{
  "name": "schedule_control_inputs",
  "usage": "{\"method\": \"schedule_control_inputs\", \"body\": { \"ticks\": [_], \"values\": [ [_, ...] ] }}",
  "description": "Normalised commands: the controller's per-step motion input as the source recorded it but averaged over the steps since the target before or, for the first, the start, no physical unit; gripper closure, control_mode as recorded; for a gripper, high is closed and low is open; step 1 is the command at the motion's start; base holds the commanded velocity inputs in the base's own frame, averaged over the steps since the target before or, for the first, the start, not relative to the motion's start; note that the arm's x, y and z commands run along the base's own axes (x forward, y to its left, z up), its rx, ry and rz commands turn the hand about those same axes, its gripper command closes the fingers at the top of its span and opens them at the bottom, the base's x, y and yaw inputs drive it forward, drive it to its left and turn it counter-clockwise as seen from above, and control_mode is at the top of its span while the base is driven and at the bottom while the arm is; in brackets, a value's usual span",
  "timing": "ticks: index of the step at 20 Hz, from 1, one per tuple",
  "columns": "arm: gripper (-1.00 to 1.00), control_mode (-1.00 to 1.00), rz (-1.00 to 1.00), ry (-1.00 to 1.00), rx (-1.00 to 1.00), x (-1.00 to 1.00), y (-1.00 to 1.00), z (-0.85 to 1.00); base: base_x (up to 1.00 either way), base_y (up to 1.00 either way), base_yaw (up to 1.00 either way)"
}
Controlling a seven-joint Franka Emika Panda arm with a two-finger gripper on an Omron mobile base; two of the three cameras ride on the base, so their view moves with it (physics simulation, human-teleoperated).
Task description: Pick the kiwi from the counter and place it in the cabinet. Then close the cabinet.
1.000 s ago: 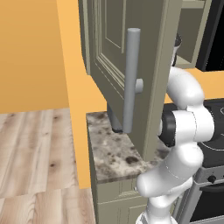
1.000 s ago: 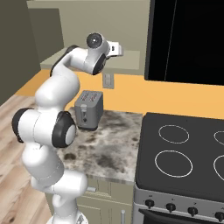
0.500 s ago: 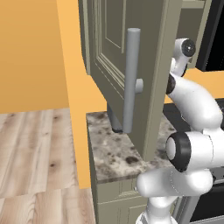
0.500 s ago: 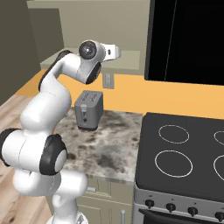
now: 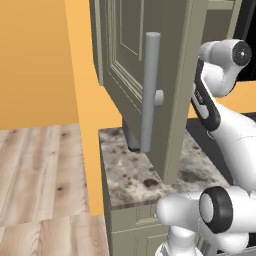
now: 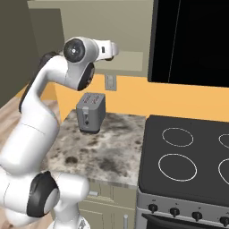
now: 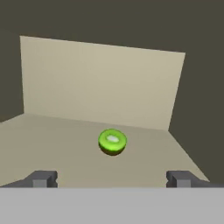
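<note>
Orange wall point(image 6: 188, 96) behind everything, pale wood floor point(image 5: 40, 170) off to the left side in the left base view. Below that, speckled granite counter point(image 6: 112, 143) over olive-grey base cabinets point(image 5: 132, 227), butted against a black stovetop point(image 6: 188, 156) with white ring marks; tall black panel point(image 6: 192, 40) above the stove. Up on the wall, olive-grey cabinet point(image 5: 220, 30) standing open, its recessed-panel door point(image 5: 145, 75) swung well out over the counter's edge and carrying a long grey bar handle point(image 5: 150, 92), upright. Door close in front of the left base camera, blocking much of the counter behind it. Inside the cabinet, seen from the hand view: beige shelf floor point(image 7: 52, 144) and beige back wall point(image 7: 100, 83), darker side walls. Resting on that shelf, roughly centred and clear of every wall, the kiwi point(image 7: 112, 141), cut face up, bright green with a pale middle and darker rim. Down on the counter by the wall, a grey toaster point(image 6: 91, 112), a wall outlet point(image 6: 110, 82) just above it. Gripper point(image 7: 112, 178) spread wide, grasping nothing, fingertips point(image 7: 43, 179) well apart at either side and short of the kiwi, not touching it. White arm raised high, hand level with the cabinet opening.
</note>
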Motion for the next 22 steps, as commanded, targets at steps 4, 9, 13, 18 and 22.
{"method": "schedule_control_inputs", "body": {
  "ticks": [4, 9, 13, 18, 22],
  "values": [
    [-1.00, -1.00, 0.01, 0.17, 0.00, -1.00, 0.00, 0.33, 0.00, 0.00, 0.00],
    [-1.00, -1.00, 0.02, 0.10, 0.00, -1.00, 0.00, 0.07, 0.00, 0.00, 0.00],
    [-1.00, -1.00, 0.02, 0.00, 0.00, -1.00, 0.04, 0.00, 0.00, 0.00, 0.00],
    [-1.00, -1.00, 0.02, -0.05, -0.01, -1.00, 0.31, 0.00, 0.00, 0.00, 0.00],
    [-1.00, -1.00, 0.00, -0.06, -0.03, -1.00, 0.41, 0.00, 0.00, 0.00, 0.00]
  ]
}}
